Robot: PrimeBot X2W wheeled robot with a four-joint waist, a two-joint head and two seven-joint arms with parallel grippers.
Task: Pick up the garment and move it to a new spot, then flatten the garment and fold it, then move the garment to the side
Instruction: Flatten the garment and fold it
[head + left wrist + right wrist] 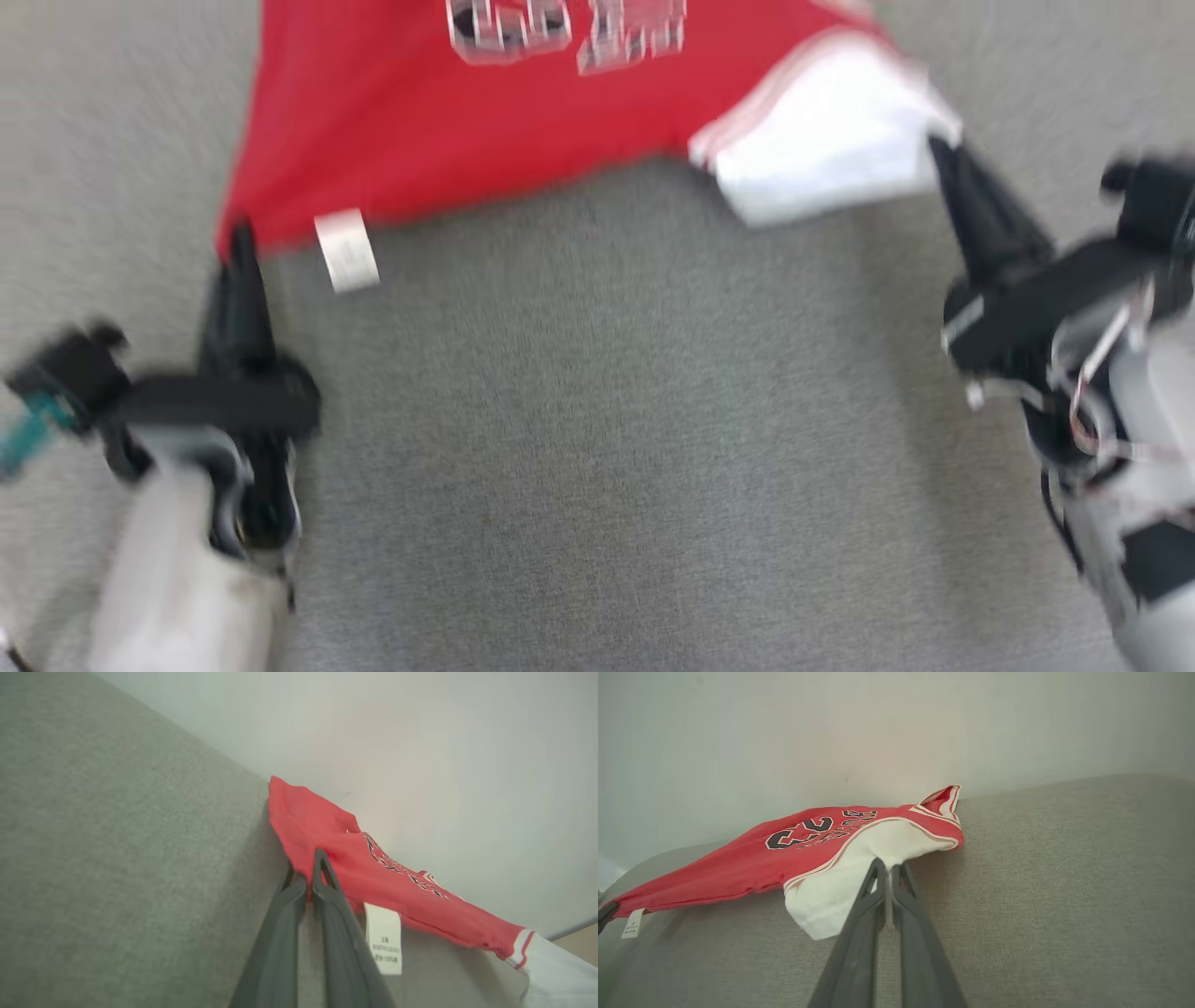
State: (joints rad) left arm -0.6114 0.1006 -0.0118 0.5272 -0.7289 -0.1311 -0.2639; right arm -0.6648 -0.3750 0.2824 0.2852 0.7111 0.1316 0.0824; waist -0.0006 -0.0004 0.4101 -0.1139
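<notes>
The garment (448,131), a red jersey with dark lettering and a white panel (831,149) at one end, lies spread across the far part of the grey fabric surface (597,420), close to the pale wall (420,742); its near edge is drawn out in a line between two held points, and the wrist views suggest that edge is raised a little off the surface. Holding it by two well-separated points likely keeps the cloth taut, so it can be carried or laid flat without bunching. The left gripper (241,245) has its fingers pressed together on the red corner, just beside the hanging white care label (346,250); the right gripper (938,154) pinches the white panel's edge likewise. The left forearm rises from the lower left with fingers pointing straight up the head view; the right arm enters from the right, fingers slanting up and inward; the head view is smeared.
</notes>
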